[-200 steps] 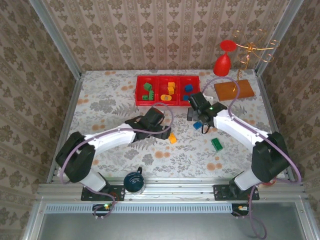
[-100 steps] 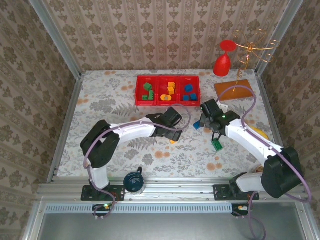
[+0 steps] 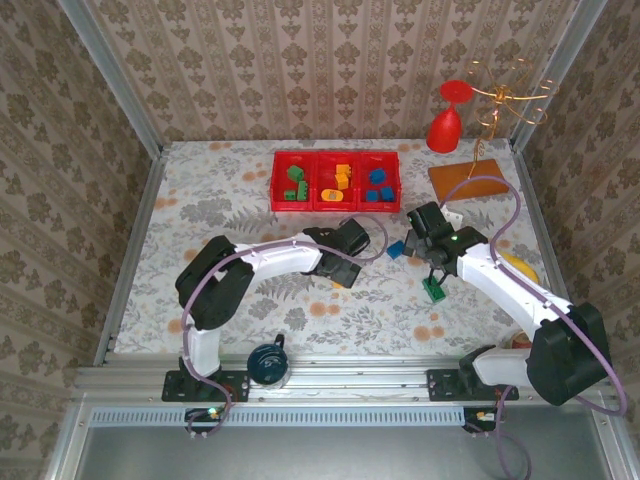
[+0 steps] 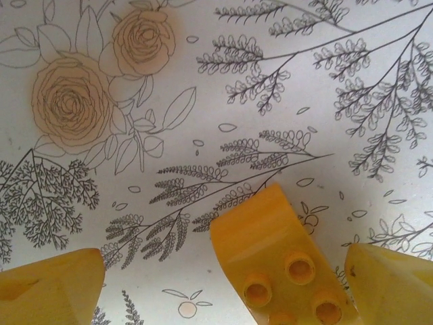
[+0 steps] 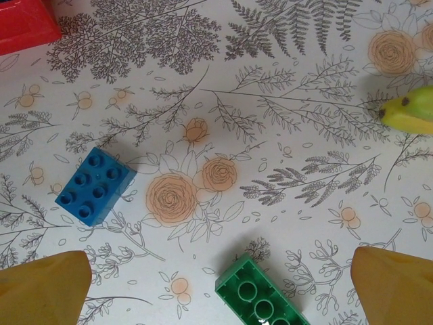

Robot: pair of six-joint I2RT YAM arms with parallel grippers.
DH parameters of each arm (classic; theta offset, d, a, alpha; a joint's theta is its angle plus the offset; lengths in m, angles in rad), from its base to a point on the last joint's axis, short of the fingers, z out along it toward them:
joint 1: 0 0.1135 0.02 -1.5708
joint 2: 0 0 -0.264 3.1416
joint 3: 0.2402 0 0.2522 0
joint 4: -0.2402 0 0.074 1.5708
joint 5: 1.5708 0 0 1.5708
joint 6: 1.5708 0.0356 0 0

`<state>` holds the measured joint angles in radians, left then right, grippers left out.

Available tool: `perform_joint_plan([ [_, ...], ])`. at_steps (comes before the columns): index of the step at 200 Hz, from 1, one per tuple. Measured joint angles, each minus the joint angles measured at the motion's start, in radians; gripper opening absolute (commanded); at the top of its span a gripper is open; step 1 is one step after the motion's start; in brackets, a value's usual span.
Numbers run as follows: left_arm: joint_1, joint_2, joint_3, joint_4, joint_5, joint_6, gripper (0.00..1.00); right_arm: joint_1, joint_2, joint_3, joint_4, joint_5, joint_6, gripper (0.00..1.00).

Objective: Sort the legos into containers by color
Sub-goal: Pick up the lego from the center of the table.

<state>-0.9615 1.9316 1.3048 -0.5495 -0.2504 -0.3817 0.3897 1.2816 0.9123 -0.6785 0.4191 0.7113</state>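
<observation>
Three loose legos lie on the flowered table [image 3: 200, 230] in front of the red tray [image 3: 274, 182]: an orange-yellow brick [image 4: 277, 261], a blue brick [image 5: 95, 184] and a green brick [image 5: 260, 298]. The tray's compartments hold green pieces on the left, orange-yellow in the middle and blue on the right. The left gripper [image 4: 223, 277] has its jaws spread wide around the orange-yellow brick, which sits close to one finger and well clear of the other. The right gripper [image 5: 220, 288] is spread wide too, the green brick between its fingers, the blue brick off to one side and a banana [image 5: 409, 108] near the edge.
</observation>
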Motion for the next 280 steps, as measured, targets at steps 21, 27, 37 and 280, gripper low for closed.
perform_joint_plan([
  [21, 0.000, -0.003, -0.010, -0.008, -0.002, 0.001, 0.87, 0.000, 0.000, 0.000, 0.001, -0.007, 0.000, 1.00],
  [27, 0.000, -0.007, -0.017, -0.008, -0.002, 0.002, 0.86, 0.000, 0.000, 0.000, 0.001, -0.007, 0.000, 1.00],
  [37, 0.000, -0.014, -0.031, -0.010, -0.002, 0.002, 0.83, 0.000, 0.000, 0.000, 0.001, -0.008, 0.000, 1.00],
  [280, 0.060, -0.041, -0.098, 0.079, 0.120, 0.009, 0.28, -0.001, -0.027, 0.000, 0.017, -0.029, 0.012, 1.00],
])
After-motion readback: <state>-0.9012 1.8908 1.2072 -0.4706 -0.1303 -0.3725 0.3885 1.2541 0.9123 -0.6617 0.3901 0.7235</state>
